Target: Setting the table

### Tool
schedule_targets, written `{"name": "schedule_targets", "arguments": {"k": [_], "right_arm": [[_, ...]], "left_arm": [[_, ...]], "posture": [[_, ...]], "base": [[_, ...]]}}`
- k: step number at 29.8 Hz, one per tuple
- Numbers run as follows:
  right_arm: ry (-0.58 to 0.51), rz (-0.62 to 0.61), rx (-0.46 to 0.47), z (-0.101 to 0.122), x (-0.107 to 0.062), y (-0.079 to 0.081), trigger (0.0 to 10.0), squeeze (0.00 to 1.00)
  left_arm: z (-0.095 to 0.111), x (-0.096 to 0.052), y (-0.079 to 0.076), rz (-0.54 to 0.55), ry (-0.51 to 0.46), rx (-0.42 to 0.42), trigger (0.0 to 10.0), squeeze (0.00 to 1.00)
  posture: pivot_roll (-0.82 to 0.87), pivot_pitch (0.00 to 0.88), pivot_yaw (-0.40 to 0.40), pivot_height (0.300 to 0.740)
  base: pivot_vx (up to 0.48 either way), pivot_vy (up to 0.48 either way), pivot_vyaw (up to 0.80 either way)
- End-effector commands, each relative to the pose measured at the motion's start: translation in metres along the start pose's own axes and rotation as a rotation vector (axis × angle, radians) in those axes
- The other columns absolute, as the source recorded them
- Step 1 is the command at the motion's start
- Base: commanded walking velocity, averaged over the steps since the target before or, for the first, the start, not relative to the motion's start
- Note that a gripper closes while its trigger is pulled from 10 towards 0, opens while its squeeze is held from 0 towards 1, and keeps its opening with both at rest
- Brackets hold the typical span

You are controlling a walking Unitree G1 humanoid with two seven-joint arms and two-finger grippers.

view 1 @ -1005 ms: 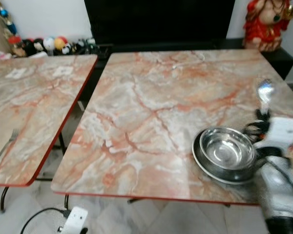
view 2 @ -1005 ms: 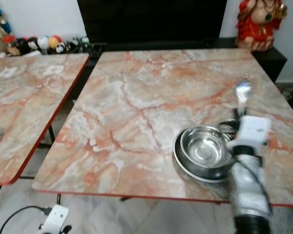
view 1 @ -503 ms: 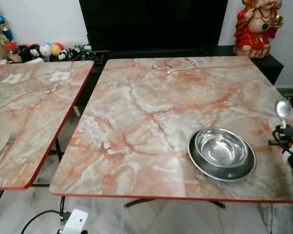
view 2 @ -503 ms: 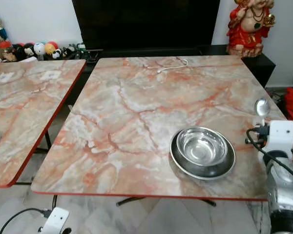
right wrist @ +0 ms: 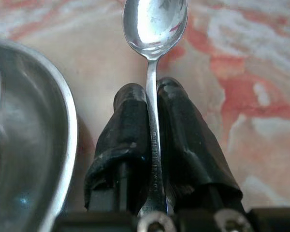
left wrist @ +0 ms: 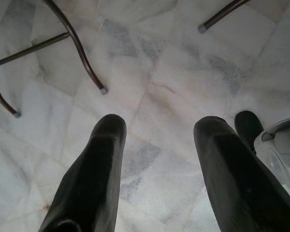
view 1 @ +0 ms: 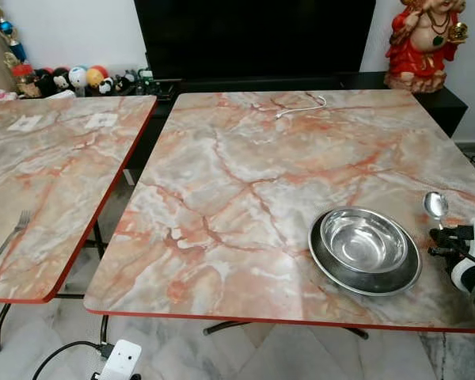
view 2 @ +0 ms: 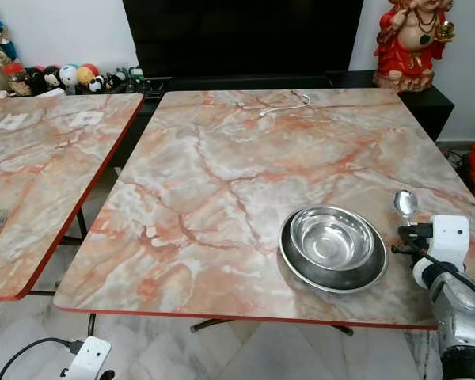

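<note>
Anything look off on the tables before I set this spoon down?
Two small things. A white cable lies loose at the far edge of the main table. A fork sits alone on the left table, far from the bowl and plate. The right gripper holds the spoon squarely.

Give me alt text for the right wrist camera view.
The right gripper pinches a spoon by its handle between two black fingers, bowl end pointing away over the marbled pink table. The rim of a steel plate curves past beside it.
</note>
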State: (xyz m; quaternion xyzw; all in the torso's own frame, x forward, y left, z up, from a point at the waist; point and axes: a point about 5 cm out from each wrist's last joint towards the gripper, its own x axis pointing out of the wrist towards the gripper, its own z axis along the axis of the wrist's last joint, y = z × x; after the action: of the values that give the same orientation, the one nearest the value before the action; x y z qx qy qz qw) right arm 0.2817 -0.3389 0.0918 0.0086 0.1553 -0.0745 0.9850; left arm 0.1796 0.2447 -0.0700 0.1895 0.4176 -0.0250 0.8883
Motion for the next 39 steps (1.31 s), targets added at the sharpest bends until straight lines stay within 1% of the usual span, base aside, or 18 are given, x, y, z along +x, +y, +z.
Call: {"name": "schedule_targets", "arguments": {"k": [1, 3, 5, 10, 22, 26, 29, 39], "right_arm": [[0.043, -0.012, 0.007, -0.011, -0.003, -0.004, 10.0, 0.00], [0.044, -0.015, 0.027, -0.013, -0.003, -0.004, 10.0, 0.00], [0.050, -0.041, 0.017, -0.016, -0.004, -0.006, 10.0, 0.00], [0.050, -0.028, 0.033, -0.018, -0.003, -0.004, 10.0, 0.00], [0.051, 0.014, 0.051, -0.023, 0.003, 0.011, 10.0, 0.00], [0.044, -0.004, 0.058, -0.022, 0.003, 0.010, 10.0, 0.00], [0.030, -0.043, 0.062, -0.021, 0.004, 0.007, 10.0, 0.00], [0.034, -0.072, 0.065, -0.021, 0.004, 0.005, 10.0, 0.00]], "left_arm": [[-0.007, -0.002, 0.005, 0.001, 0.027, 0.014, 10.0, 0.00], [-0.007, -0.002, 0.005, -0.001, 0.027, 0.017, 10.0, 0.00], [-0.007, -0.002, 0.006, -0.002, 0.027, 0.019, 10.0, 0.00], [-0.007, -0.002, 0.006, -0.004, 0.029, 0.024, 10.0, 0.00], [-0.007, -0.002, 0.006, -0.004, 0.032, 0.027, 10.0, 0.00], [-0.007, -0.002, 0.006, -0.002, 0.032, 0.026, 10.0, 0.00], [-0.008, -0.002, 0.007, -0.001, 0.034, 0.026, 10.0, 0.00], [-0.011, -0.003, 0.008, 0.001, 0.043, 0.025, 10.0, 0.00]], "posture": [[0.01, 0.000, 0.062, 0.740], [0.01, 0.000, 0.063, 0.740], [0.01, 0.000, 0.067, 0.740], [0.01, 0.000, 0.069, 0.740], [0.01, 0.000, 0.068, 0.740], [0.01, 0.000, 0.068, 0.740], [0.02, 0.000, 0.070, 0.740], [0.02, 0.000, 0.070, 0.740]], "base": [[0.000, 0.000, 0.00], [0.000, 0.000, 0.00], [0.000, 0.000, 0.00], [0.000, 0.000, 0.00], [0.000, 0.000, 0.00], [0.000, 0.000, 0.00], [0.000, 0.000, 0.00], [0.000, 0.000, 0.00]]}}
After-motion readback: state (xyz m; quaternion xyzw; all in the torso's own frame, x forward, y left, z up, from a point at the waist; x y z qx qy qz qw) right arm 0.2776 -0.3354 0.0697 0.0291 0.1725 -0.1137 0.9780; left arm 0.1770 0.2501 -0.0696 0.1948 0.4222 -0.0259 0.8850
